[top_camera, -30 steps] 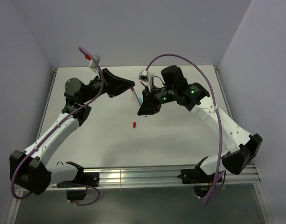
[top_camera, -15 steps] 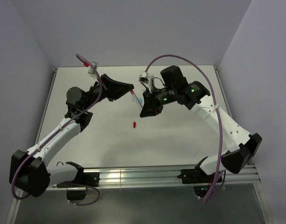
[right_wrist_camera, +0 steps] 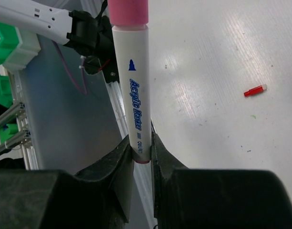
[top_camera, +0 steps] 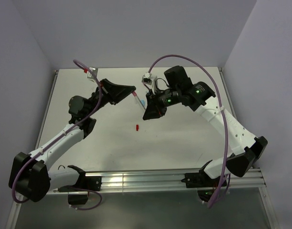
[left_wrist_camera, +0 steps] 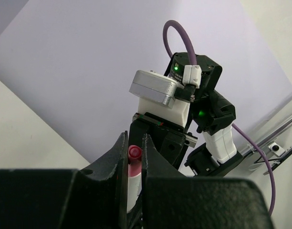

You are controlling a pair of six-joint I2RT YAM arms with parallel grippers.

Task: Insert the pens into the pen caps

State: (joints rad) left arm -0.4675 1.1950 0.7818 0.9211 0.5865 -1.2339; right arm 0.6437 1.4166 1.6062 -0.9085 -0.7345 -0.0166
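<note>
A small red cap (top_camera: 136,127) lay on its side on the white table (top_camera: 184,143), apart from both raised grippers. The right gripper (right_wrist_camera: 142,143) was clamped on the lower barrel of a white pen (right_wrist_camera: 131,95) with a pink end, and the left gripper (left_wrist_camera: 134,139) pinched a pink-tipped white stick (left_wrist_camera: 134,160); whether that was the same pen could not be told. Both arms reached over the table's middle, fingertips close and facing each other.

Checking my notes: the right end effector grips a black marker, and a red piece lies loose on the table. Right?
The marker is white, not black, as the right wrist view shows. The right end effector gripping it and the loose red piece are correct.
</note>
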